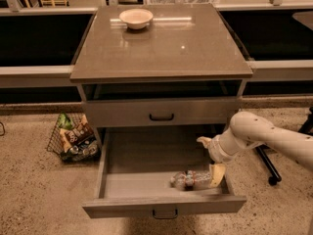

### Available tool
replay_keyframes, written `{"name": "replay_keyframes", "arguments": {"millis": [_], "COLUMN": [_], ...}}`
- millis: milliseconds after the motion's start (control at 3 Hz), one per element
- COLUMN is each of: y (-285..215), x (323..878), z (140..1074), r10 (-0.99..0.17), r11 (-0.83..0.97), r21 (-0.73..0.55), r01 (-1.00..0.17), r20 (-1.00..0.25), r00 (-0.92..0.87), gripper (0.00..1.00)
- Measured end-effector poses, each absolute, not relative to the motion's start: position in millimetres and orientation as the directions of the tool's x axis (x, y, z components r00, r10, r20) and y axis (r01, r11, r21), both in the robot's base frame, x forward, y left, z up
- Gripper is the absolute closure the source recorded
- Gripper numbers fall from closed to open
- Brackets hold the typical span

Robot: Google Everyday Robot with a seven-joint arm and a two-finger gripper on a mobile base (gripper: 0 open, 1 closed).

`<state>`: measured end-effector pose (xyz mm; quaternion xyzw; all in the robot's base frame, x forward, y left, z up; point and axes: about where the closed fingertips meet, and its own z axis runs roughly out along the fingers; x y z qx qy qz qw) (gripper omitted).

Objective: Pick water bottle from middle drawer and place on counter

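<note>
Camera view — gripper point(211, 158) beside clear crinkled water bottle point(190, 179).

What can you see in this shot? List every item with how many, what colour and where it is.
counter: one, glossy grey-brown, top of the cabinet
bowl: one, beige, far left part of the counter
upper drawer: one, grey with a black handle, shut, below the counter
middle drawer: one, grey, pulled open, lowest tier
water bottle: one, clear with a dark label, lying on its side, front right of the middle drawer
wire basket: one, dark, holding snack packs, on the floor left of the cabinet
arm: one, white, reaching in from the right
claw: one, pale yellow, in the middle drawer beside the water bottle
</note>
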<state>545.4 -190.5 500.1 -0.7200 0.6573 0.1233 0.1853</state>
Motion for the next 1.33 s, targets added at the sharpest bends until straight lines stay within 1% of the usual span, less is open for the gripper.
{"name": "replay_keyframes", "arguments": {"millis": [667, 1333], "y": [-175.0, -166.3], "x": [570.6, 577.7], "z": [444.5, 410.2], "r10": [-0.872, -0.864], "r11": [-0.09, -0.077], "r21": [-0.078, -0.077], "r01": [-0.993, -0.994], "r20": [-0.476, -0.493], "r00": [0.116, 0.105], "gripper": [0.0, 0.0]}}
